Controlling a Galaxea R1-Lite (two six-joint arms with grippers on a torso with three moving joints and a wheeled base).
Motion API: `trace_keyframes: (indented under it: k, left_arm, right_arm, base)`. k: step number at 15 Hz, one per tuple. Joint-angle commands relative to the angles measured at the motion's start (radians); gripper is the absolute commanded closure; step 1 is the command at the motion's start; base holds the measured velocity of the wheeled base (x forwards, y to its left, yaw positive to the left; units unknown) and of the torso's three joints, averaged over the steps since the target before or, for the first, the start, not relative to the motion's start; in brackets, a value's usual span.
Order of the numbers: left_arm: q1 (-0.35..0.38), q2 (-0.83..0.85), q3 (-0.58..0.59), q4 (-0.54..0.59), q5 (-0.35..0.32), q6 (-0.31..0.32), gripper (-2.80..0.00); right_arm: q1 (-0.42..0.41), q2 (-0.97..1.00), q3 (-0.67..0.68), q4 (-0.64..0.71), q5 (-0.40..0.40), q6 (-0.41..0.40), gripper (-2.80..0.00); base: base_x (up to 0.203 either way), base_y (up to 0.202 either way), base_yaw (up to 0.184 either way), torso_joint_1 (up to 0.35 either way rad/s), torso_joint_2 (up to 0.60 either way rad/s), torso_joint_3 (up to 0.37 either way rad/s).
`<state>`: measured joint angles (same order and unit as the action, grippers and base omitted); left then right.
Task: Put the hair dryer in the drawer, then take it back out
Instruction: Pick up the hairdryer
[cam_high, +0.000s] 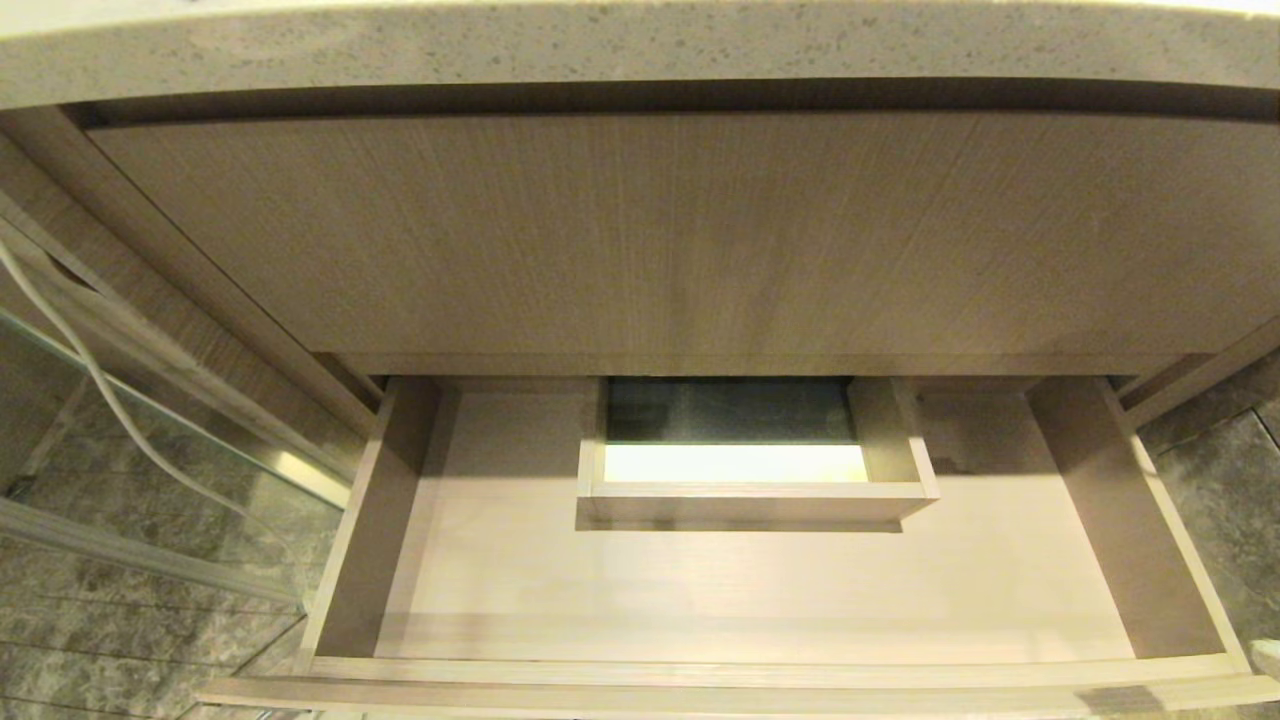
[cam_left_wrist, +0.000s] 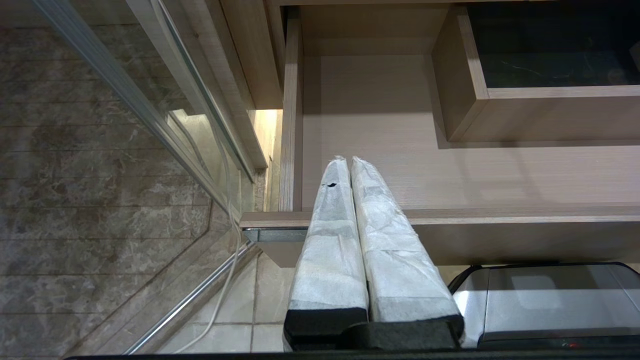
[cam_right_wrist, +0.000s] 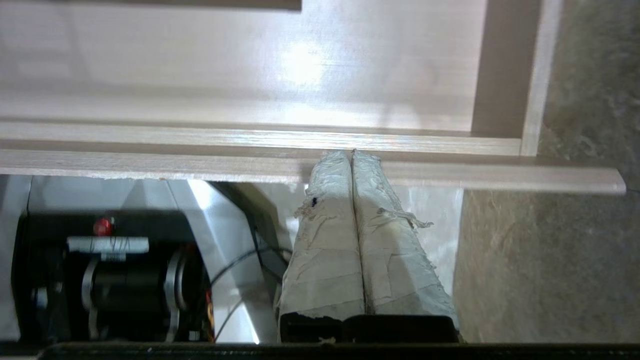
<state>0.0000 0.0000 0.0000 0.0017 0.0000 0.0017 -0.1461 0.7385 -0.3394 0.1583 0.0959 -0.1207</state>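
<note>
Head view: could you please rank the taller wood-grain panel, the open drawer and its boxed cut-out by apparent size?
1. Taller wood-grain panel
2. Drawer, though nearer the camera, so the top two are unsure
3. Boxed cut-out, clearly smallest

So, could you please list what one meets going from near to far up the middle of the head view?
Drawer front edge → bare drawer floor → boxed cut-out → taller wood-grain panel → speckled countertop edge.

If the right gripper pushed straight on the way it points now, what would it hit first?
Probably the narrow light-brown wood-grain drawer's front edge: the right gripper, jaws shut and empty, has its tips right at that lip in its wrist view. Depth is unclear, so it might pass just above.
</note>
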Motion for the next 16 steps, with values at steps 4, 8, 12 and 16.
trace_keyframes:
  k: [4,8,12,16]
  left_arm:
    - [0.000,0.000,0.000,0.000,0.000,0.000,0.00]
    - [0.000,0.000,0.000,0.000,0.000,0.000,0.00]
    - [0.000,0.000,0.000,0.000,0.000,0.000,0.00]
    - [0.000,0.000,0.000,0.000,0.000,0.000,0.00]
  right_arm:
    - [0.078,-0.417,0.174,-0.016,-0.061,0.047,0.00]
    - [0.147,-0.577,0.251,-0.044,-0.256,0.059,0.00]
    - [0.148,-0.691,0.261,-0.037,-0.120,0.050,0.00]
    - [0.148,-0.740,0.275,-0.027,-0.091,0.116,0.00]
  base:
    - [0.000,0.000,0.000,0.000,0.00,0.000]
    - [0.000,0.000,0.000,0.000,0.00,0.000]
    - [0.000,0.000,0.000,0.000,0.00,0.000]
    - [0.000,0.000,0.000,0.000,0.00,0.000]
